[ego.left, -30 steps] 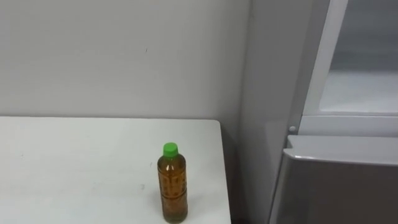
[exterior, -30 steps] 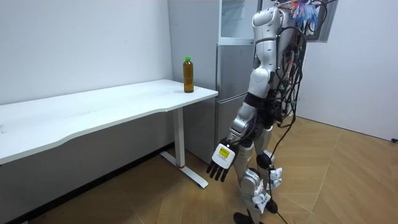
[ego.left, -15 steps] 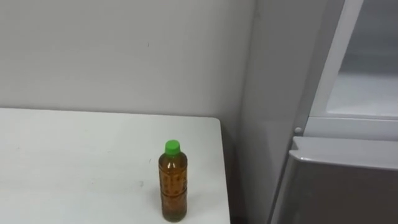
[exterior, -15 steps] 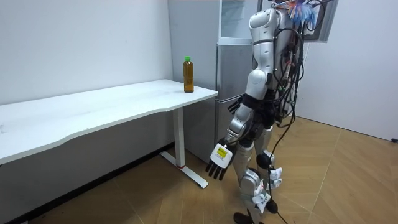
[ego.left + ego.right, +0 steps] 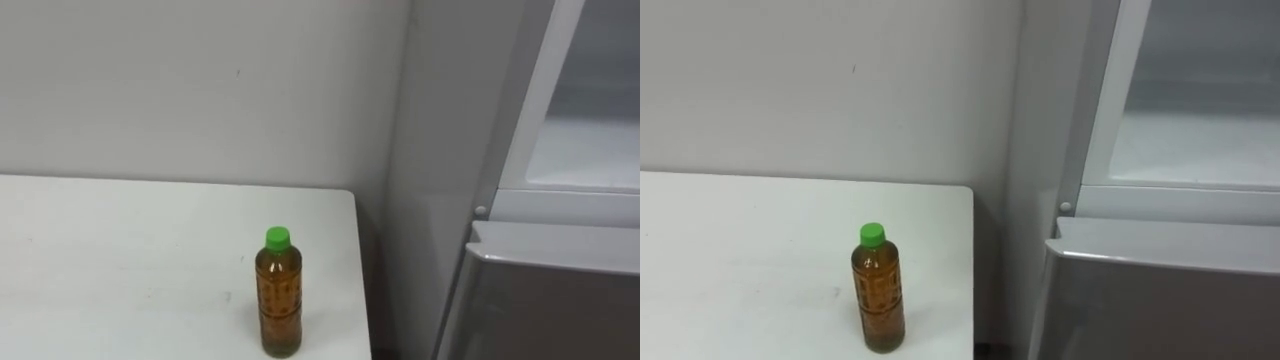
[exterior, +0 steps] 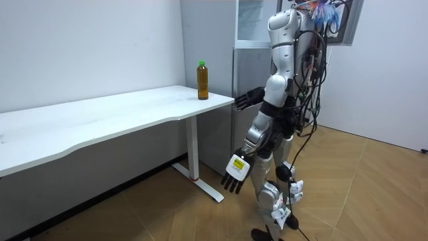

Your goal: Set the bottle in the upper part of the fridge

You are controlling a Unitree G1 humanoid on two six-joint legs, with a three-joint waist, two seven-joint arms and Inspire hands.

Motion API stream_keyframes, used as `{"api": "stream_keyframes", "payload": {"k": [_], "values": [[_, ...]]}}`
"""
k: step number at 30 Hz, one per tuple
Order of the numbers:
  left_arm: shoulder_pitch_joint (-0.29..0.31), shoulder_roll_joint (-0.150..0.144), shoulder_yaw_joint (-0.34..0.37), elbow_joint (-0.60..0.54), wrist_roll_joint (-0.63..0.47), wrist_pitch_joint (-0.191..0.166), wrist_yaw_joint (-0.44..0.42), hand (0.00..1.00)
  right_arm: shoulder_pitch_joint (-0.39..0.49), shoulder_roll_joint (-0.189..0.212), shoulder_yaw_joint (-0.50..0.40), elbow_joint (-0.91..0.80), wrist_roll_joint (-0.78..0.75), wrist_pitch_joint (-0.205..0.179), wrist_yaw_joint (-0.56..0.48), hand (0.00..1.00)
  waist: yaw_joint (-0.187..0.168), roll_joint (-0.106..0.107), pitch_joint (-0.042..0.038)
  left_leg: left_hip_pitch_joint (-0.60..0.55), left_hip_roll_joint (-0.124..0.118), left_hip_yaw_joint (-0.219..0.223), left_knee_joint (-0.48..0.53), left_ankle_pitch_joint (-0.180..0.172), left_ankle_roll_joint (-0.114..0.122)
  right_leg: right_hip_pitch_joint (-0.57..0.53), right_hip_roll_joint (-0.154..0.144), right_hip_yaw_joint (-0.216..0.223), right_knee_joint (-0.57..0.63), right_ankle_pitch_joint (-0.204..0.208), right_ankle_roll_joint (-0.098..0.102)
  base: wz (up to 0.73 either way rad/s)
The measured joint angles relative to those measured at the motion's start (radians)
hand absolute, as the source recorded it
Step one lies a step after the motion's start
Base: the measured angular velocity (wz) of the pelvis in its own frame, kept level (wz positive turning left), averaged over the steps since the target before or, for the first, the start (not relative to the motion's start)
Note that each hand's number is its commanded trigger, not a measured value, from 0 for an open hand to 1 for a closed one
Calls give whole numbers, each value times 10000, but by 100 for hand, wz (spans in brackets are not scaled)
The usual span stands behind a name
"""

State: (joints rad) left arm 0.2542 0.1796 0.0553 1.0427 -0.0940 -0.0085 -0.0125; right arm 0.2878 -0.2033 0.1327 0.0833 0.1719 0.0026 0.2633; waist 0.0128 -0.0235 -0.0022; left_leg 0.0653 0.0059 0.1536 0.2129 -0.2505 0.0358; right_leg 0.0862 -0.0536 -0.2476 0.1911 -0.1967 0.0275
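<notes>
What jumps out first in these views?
A green-capped bottle of amber drink stands upright near the right end of the white table, untouched. Right of it, the upper compartment of the fridge stands open. In the room view the robot's right hand is held out open toward the table; its left hand hangs open.

Fridge (image 5: 552,300) cut off at top, right & btm edges.

The robot stands upright. Its left arm hangs down on the near side, with the left hand (image 6: 235,173) low beside the thigh, fingers straight and pointing down. The right hand (image 6: 245,99) is held out at waist height toward the room view's left, fingers spread.
</notes>
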Motion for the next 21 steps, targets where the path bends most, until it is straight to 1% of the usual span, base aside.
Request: {"api": "stream_keyframes", "payload": {"k": [2, 5, 10, 16, 21], "values": [[5, 7, 4, 0, 13, 0, -17, 0, -9, -12, -37, -318, 253, -7, -1, 0, 10, -1, 7, 16, 7, 19, -2, 0, 0, 7, 6, 2, 12, 0, 0, 0], [61, 54, 2, 0, 11, 1, -42, 0, -29, -59, -93, -609, 573, -7, -12, 0, 87, -67, 26, 22, 17, 23, -8, -1, 0, -10, 8, -10, 96, 2, -3, 0], [108, 84, -14, 9, 117, 16, -77, 0, -302, -75, -219, -894, 655, 8, -112, 0, 191, -108, 29, -13, 19, 37, -37, -1, 2, -81, -21, -23, 201, 1, -3, 0], [115, 136, -31, 61, 138, 29, -212, 0, -644, -166, -317, -1837, 1054, 12, -234, 0, 191, -113, 37, 14, 21, 69, 14, 0, 4, -67, -38, -29, 271, 1, -2, 0], [37, 227, -69, 60, 475, 53, -417, 0, -944, -195, -395, -2539, 1223, 12, -316, 0, 179, -108, 40, -9, 27, 62, 46, 0, 4, -67, -40, -78, 271, 1, -2, 0]]}}
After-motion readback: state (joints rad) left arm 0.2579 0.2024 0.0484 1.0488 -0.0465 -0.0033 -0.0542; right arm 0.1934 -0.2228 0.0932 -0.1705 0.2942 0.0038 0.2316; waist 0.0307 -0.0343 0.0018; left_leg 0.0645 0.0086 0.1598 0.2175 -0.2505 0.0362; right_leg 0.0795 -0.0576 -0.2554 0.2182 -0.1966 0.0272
